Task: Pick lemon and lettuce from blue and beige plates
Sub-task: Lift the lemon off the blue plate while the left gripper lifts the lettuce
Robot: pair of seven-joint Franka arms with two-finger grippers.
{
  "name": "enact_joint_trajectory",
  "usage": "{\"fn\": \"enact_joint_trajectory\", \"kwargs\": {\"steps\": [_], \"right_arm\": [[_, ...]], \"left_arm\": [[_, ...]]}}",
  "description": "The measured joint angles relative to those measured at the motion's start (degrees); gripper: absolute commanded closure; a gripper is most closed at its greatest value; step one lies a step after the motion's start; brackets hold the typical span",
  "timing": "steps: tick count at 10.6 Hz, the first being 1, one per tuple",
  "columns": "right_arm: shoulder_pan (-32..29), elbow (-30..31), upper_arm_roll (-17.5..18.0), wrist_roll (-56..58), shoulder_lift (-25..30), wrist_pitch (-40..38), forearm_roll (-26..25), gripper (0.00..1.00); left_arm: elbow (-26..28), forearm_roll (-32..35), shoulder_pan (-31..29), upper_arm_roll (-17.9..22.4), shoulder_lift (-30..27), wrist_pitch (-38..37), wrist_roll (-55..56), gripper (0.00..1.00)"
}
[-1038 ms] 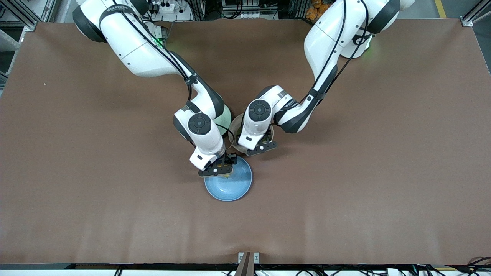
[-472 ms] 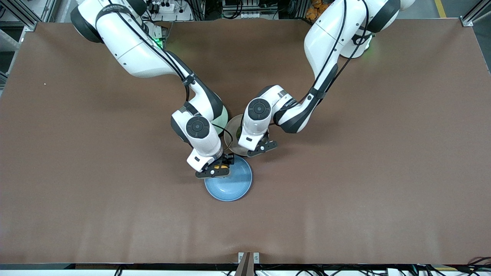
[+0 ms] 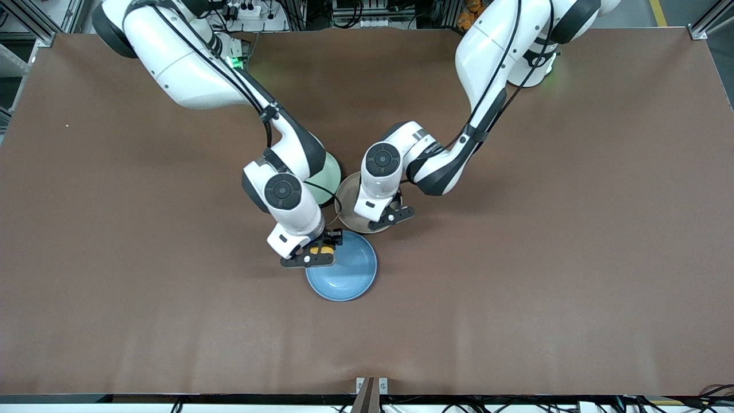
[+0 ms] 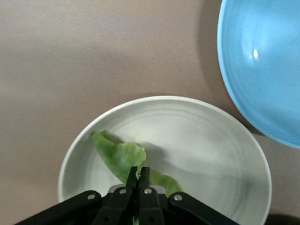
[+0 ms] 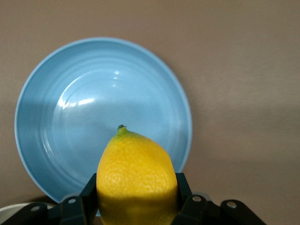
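The right end effector (image 3: 319, 253) is gripping the lemon (image 5: 137, 178) over the blue plate (image 3: 350, 278); only the left wrist view is showing the left end effector (image 4: 138, 174) pinching the lettuce (image 4: 119, 157) above the beige plate (image 4: 211, 145).

The brown table (image 3: 516, 258) holds three plates close together: a blue plate (image 3: 350, 278), a beige plate (image 3: 343, 202) and a mint-green plate (image 3: 330, 175)

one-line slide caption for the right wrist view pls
Right gripper holds the lemon in its jaws above the blue plate.

Lemon (image 5: 137, 177) and lettuce (image 4: 123, 160) (both clamped)
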State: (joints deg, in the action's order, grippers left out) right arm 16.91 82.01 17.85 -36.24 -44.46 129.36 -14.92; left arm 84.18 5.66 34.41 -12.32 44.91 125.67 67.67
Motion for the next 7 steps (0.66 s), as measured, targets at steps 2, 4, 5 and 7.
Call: {"fn": "enact_joint_trajectory", "kwargs": {"steps": [2,4,5,7], "right_arm": [[-3.8,-0.2,0.9,4.6,2.7,-4.2,1.3,0.83],[-8.4,-0.4,1.1,11.2,6.3,-9.8,4.1,0.83],[-10.7,-0.4,1.1,14.1,8.1,-13.0,5.2,0.83],[-13.5,-0.4,-0.8,19.2,11.4,-18.8,7.2,0.83]], "left_arm": [[-0.1,0.0,-0.2,0.0,-2.8,-4.3,0.0,1.00],[-0.2,0.0,-0.7,0.1,-5.7,-8.6,-0.2,1.00],[-0.2,0.0,-1.5,0.1,-7.3,-10.1,-0.8,1.00],[-0.2,-0.1,-4.6,0.2,-10.1,-13.5,-4.1,1.00]]}}
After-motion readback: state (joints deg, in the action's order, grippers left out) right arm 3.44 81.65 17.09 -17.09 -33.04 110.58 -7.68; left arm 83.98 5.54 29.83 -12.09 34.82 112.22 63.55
